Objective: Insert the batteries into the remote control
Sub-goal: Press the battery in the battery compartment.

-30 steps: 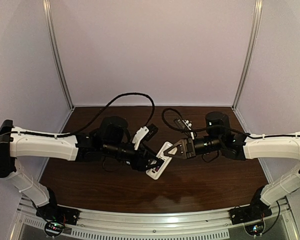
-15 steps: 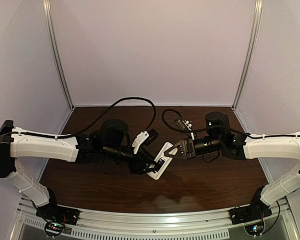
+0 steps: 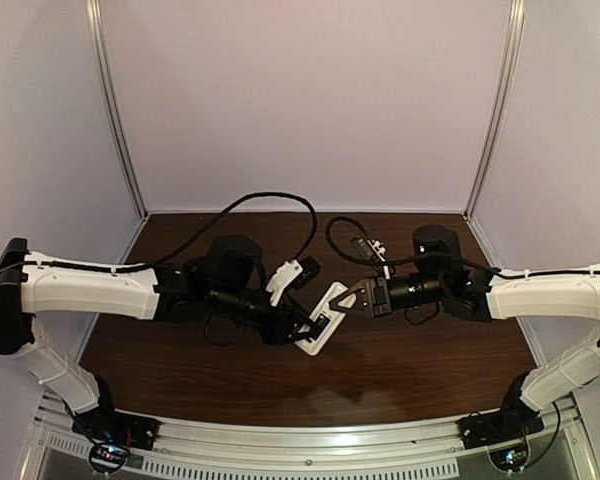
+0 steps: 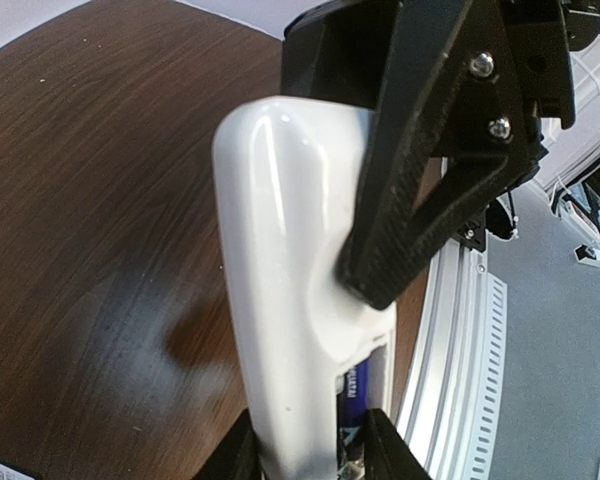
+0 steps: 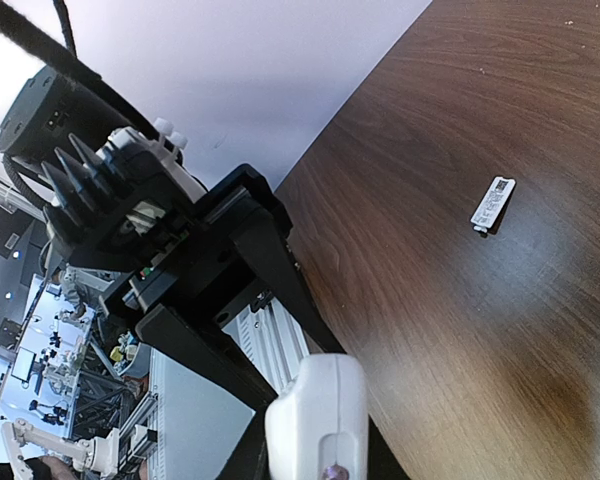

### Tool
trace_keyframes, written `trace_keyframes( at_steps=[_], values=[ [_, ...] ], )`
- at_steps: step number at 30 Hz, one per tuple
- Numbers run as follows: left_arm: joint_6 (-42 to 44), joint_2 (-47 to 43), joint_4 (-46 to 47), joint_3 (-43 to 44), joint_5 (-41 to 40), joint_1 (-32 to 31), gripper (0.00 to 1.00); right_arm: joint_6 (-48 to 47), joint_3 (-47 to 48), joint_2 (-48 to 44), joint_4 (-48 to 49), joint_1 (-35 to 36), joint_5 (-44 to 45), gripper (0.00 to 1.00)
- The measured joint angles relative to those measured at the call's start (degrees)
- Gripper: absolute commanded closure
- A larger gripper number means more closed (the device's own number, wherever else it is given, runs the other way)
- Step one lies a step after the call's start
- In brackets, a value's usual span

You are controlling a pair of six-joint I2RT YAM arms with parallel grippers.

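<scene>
Aloft over the dark wood-grain table (image 3: 410, 365), the remote control (image 4: 280, 290) runs slantwise, its long axis going from the table's near-left toward its far-right, with the recessed bay facing up. Its far end is pinched between the matte black fingers of the right end effector (image 3: 338, 300), while the left end effector (image 3: 304, 326) straddles the near end; whether that one grips I cannot tell. Its shell is smooth, glossy white plastic with rounded edges, and a slim bluish-purple battery (image 4: 352, 418) lies in the bay.
</scene>
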Motion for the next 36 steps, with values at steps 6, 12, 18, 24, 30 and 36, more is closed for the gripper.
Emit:
trace_keyframes(
  at_steps=[6, 12, 18, 24, 30, 36],
  values=[
    [-0.4, 0.1, -0.1, 0.2, 0.3, 0.0, 0.61, -0.3, -0.1, 0.0, 0.1, 0.0, 0.0, 1.0],
    [-2.3, 0.1, 0.9, 0.0, 2.3, 0.7, 0.6, 0.0, -0.1, 0.0, 0.1, 0.0, -0.2, 1.0],
    [-4.8, 0.7, 2.1, 0.0, 4.0, 1.3, 0.6, -0.2, -0.1, 0.0, 0.0, 0.0, -0.3, 1.0],
    [-7.2, 1.7, 3.1, 0.0, 5.2, 1.7, 0.6, -0.7, -0.1, 0.0, -0.6, 0.0, -0.2, 1.0],
    [-9.9, 2.9, 4.2, 0.0, 6.4, 2.3, 0.55, -1.7, -0.1, 0.0, -1.5, 0.0, 0.7, 1.0],
    [-11.6, 3.7, 4.6, 0.1, 6.2, 2.5, 0.55, -2.1, -0.1, 0.0, -2.4, 0.0, 1.3, 1.0]
  ],
)
